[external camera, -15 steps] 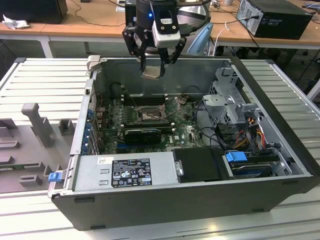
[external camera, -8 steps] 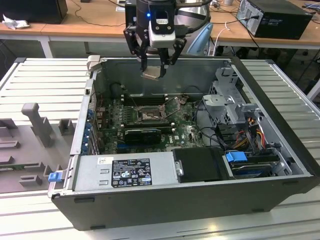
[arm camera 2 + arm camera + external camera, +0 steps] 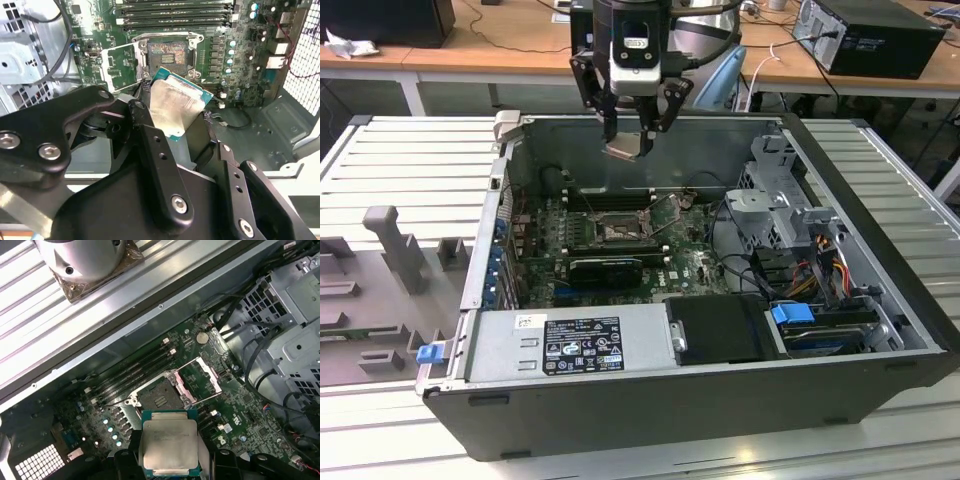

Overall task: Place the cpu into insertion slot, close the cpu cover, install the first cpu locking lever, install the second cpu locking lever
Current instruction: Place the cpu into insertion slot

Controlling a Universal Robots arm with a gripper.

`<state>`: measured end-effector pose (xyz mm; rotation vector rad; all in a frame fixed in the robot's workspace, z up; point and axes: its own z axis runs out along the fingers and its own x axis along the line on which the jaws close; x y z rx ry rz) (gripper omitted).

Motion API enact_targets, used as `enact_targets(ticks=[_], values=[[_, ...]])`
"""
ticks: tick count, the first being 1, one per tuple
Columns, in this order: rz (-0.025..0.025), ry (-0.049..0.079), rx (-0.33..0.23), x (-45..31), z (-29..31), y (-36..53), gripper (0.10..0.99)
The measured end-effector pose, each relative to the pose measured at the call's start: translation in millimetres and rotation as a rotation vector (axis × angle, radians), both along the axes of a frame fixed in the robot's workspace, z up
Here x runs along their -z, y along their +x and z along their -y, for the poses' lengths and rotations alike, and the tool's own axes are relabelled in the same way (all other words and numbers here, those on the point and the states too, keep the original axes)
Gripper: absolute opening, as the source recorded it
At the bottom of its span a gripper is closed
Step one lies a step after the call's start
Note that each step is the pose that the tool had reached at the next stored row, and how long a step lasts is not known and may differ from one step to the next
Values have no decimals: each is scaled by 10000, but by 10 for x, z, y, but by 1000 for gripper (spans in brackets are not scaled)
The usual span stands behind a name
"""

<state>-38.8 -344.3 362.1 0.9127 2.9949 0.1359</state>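
Note:
My gripper (image 3: 628, 142) hangs over the open computer case, shut on the cpu (image 3: 626, 150), a pale silver square chip held tilted between the black fingers (image 3: 150, 145). In both wrist views the cpu (image 3: 177, 107) (image 3: 169, 442) sits well above the board. Below it lies the insertion slot (image 3: 618, 230) (image 3: 166, 54) (image 3: 159, 399), its dull pin field bare. The cpu cover (image 3: 120, 67) (image 3: 201, 376) is swung open beside the slot. Thin wire levers (image 3: 668, 208) stand raised near it.
A grey power supply (image 3: 570, 345) fills the near side of the case. A metal drive cage (image 3: 780, 200) and bundled cables (image 3: 820, 265) crowd the exterior view's right. Long black memory slots (image 3: 605, 198) and a black card (image 3: 605, 268) flank the slot. A grey fixture (image 3: 390, 240) stands outside.

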Motion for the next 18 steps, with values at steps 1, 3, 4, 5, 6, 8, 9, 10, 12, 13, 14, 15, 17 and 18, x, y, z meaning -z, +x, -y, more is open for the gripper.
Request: enact_targets(ticks=[1, 3, 4, 5, 6, 8, 9, 10, 12, 13, 14, 15, 17, 18], values=[[0, -1, 112, 0, 0, 0, 525], [0, -2, 297, 1, 0, 0, 525], [0, -1, 382, 1, 0, 0, 525], [0, -1, 496, 2, 0, 0, 525], [0, 0, 586, 2, 0, 0, 525], [1, -1, 771, 3, 0, 0, 525], [0, -1, 903, 3, 0, 0, 525], [1, -2, 987, 3, 0, 0, 525], [1, -2, 1145, 4, 0, 0, 525], [0, -2, 1223, 4, 0, 0, 525], [0, -3, 1353, 4, 0, 1, 525], [0, -2, 1502, 5, 0, 1, 525], [1, -3, 1799, 6, 0, 1, 525], [2, -13, 1968, 8, -1, 1, 525]])
